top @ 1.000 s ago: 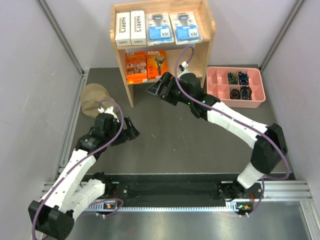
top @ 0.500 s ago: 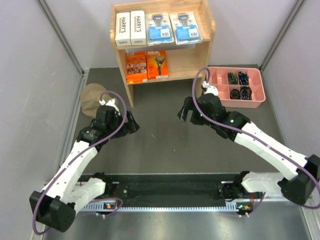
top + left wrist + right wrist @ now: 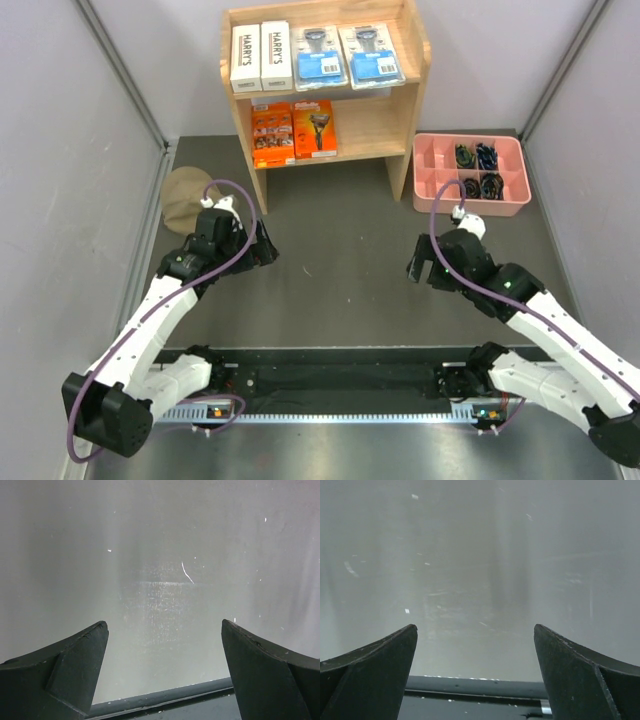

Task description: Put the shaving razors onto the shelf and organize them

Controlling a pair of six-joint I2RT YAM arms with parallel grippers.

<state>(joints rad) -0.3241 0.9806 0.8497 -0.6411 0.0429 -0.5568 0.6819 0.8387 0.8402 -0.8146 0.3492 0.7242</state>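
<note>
Counting check, biggest first: what's in view? — Mia

One dark table. One shelf with two tiers, standing at the back of it. One pink tray just right of the shelf, small dark items in its compartments. One tan round pad left of the shelf. — Jon

And the packs? — Mia

Six, all on the shelf. Top tier: two white HARRY'S boxes side by side at the left, two blister packs with blue labels to their right. Lower tier: two orange packs at the left end, edge to edge. — Jon

Grippers? — Mia

Two. The left gripper is over the table near the tan pad, fingers spread wide, nothing between them. The right gripper is in front of the tray, also spread wide and holding nothing. Wrist cams show only plain grey surface between the fingers. Neither touches the table. — Jon
</note>
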